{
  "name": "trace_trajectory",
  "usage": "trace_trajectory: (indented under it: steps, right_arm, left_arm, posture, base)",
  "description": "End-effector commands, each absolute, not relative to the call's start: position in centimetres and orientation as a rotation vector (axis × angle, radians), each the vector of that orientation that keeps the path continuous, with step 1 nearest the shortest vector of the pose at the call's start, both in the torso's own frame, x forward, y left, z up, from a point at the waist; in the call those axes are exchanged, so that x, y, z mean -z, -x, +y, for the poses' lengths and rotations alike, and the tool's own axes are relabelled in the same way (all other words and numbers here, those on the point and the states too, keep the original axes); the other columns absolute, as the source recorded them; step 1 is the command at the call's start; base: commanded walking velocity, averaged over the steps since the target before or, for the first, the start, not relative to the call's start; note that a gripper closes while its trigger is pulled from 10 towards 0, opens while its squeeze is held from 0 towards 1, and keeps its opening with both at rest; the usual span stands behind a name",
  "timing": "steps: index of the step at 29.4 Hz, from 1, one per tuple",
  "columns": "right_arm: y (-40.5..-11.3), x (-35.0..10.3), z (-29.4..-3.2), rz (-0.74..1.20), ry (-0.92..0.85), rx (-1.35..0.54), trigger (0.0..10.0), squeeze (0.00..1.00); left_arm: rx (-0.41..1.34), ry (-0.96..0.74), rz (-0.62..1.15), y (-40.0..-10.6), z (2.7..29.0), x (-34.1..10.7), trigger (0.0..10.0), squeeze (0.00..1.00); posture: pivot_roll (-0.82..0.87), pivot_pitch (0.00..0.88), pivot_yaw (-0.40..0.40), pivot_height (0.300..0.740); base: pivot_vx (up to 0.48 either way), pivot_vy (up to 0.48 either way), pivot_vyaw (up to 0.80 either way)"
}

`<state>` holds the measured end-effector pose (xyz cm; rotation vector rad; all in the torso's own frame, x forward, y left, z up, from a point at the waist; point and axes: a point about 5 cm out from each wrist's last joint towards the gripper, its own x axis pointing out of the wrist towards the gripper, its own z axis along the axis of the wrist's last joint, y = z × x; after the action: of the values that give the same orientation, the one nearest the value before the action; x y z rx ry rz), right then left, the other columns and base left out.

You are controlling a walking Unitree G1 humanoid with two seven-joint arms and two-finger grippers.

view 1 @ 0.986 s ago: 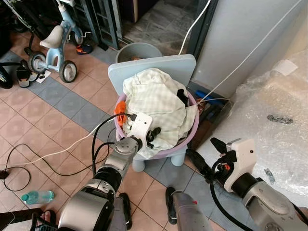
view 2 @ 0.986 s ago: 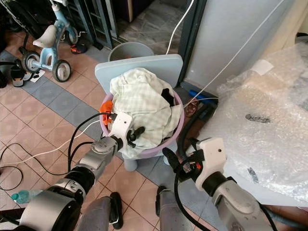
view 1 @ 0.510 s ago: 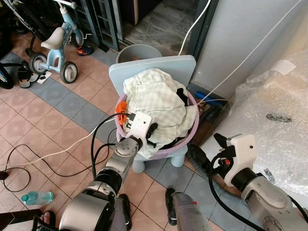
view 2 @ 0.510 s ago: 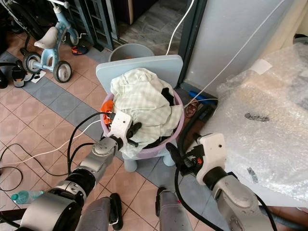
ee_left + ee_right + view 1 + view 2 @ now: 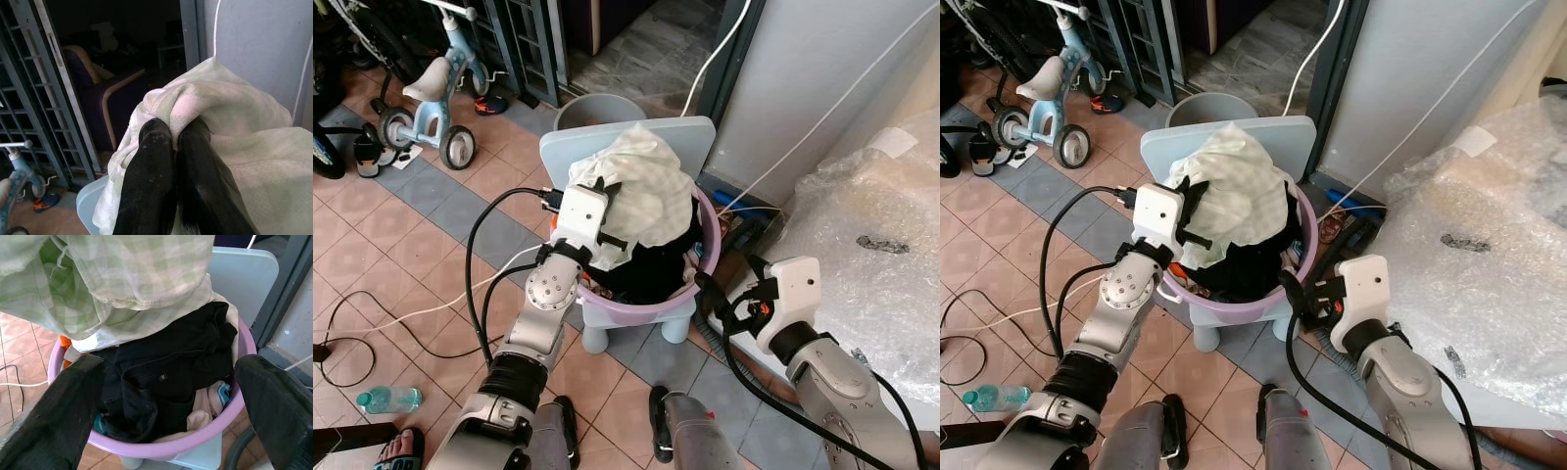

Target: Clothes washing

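Tiled floor, 1 purple basin (image 5: 651, 304) of laundry; left claw (image 5: 173, 134) pinching 1 checked cloth (image 5: 646, 191); right claw (image 5: 168, 396) wide.

Left gripper (image 5: 173, 142), fingers pinched tight on the pale green checked cloth (image 5: 646, 191), is rising from the front rim of the round lilac plastic basin (image 5: 710, 262) and lifting the cloth off the pile, uncovering a black garment (image 5: 171, 377). Right gripper (image 5: 1304, 294) is closing in on the basin's side, fingers spread apart.

Tiled floor (image 5: 382, 255) (tricycle (image 5: 435, 93) nearby)
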<state>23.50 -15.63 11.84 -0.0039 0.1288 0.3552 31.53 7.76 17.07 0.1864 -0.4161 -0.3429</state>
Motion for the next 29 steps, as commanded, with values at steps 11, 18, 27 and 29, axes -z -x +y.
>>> trace_trajectory:
  steps: [11, 18, 27, 29]
  right_arm:
    - [-24.8, -10.9, -14.7, 0.099, 0.007, -0.323, 10.0, 0.00]
    - [-25.2, -11.0, -15.7, 0.055, 0.006, -0.210, 10.0, 0.00]
    - [-28.5, -11.9, -16.0, -0.024, 0.034, -0.099, 10.0, 0.00]
    - [-28.7, -12.0, -15.9, -0.025, 0.032, -0.092, 10.0, 0.00]
  left_arm:
    - [0.330, -0.304, -0.701, -28.2, 8.3, -24.4, 0.0, 0.00]
    - [0.065, -0.157, -0.300, -28.0, 13.0, -18.4, 0.0, 0.00]
    - [-0.026, -0.159, -0.147, -28.8, 14.0, -15.4, 0.0, 0.00]
    - [-0.036, -0.148, -0.134, -29.0, 13.9, -15.5, 0.0, 0.00]
  posture:
    - [0.04, 0.115, 0.016, 0.740]
    - [0.04, 0.101, 0.021, 0.740]
    - [0.07, 0.039, -0.001, 0.740]
    - [0.07, 0.038, -0.003, 0.740]
  base:
    - [0.000, 0.000, 0.00]
    - [0.000, 0.000, 0.00]
    - [0.000, 0.000, 0.00]
    - [0.000, 0.000, 0.00]
